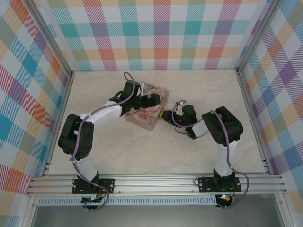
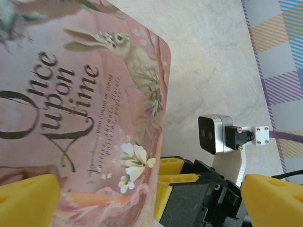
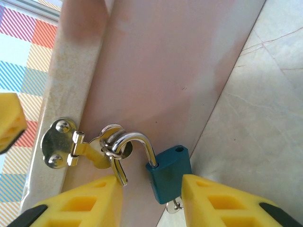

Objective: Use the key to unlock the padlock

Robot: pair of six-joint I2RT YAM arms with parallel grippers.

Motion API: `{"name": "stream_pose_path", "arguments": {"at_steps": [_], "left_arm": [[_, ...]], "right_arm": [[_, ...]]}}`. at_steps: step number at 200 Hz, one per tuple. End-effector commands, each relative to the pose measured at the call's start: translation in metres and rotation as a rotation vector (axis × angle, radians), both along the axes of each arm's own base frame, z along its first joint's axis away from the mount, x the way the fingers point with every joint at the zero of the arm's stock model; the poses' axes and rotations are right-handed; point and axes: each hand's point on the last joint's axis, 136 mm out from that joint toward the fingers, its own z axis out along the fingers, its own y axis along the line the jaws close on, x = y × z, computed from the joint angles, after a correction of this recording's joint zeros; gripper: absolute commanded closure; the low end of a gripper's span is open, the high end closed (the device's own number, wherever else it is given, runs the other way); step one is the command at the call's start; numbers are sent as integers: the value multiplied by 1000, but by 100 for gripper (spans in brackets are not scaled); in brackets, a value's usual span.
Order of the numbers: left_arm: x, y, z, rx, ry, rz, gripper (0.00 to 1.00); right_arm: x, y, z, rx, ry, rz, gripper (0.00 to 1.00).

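Two things could go wrong: your right hand [image 3: 150, 190], fingers apart astride the padlock [image 3: 169, 176] hanging from the hasp [image 3: 87, 152] of the tin [image 3: 165, 71], may nudge the key [image 3: 175, 205] poking from its underside, and the tin may slide under your wide-open left hand [image 2: 149, 189].

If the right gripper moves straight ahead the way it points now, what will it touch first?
Probably the blue padlock, which hangs just ahead of the right gripper. Behind it is the side of the pink tin. Depth is unclear.
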Motion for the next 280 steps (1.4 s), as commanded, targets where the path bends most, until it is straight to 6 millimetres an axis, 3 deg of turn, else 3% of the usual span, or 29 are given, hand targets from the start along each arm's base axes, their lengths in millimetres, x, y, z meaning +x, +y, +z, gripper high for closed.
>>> {"name": "stream_pose_path", "arguments": {"at_steps": [1, 23, 48, 95, 124, 160, 193, 244, 280], "left_arm": [[14, 27, 39, 21, -62, 43, 1], [33, 52, 35, 37, -59, 99, 0], [54, 69, 16, 68, -34, 123, 0], [68, 63, -20, 58, 28, 91, 1], [70, 63, -35, 71, 50, 95, 2], [69, 65, -45, 89, 62, 95, 3], [69, 66, -45, 90, 59, 95, 3], [67, 61, -32, 69, 34, 64, 3], [72, 51, -36, 57, 56, 8, 3]], "right_arm": [[-13, -17, -40, -118, 135, -40, 63], [-13, -17, -41, -121, 139, -37, 64], [-12, -15, -42, -126, 142, -30, 64], [-14, -16, -48, -157, 159, -28, 65], [-13, -19, -53, -185, 167, -40, 71], [-10, -22, -51, -191, 133, -54, 84], [-10, -28, -51, -199, 110, -67, 89], [0, -27, -26, -124, 0, -19, 75], [2, -32, -23, -130, 5, -22, 69]]}}
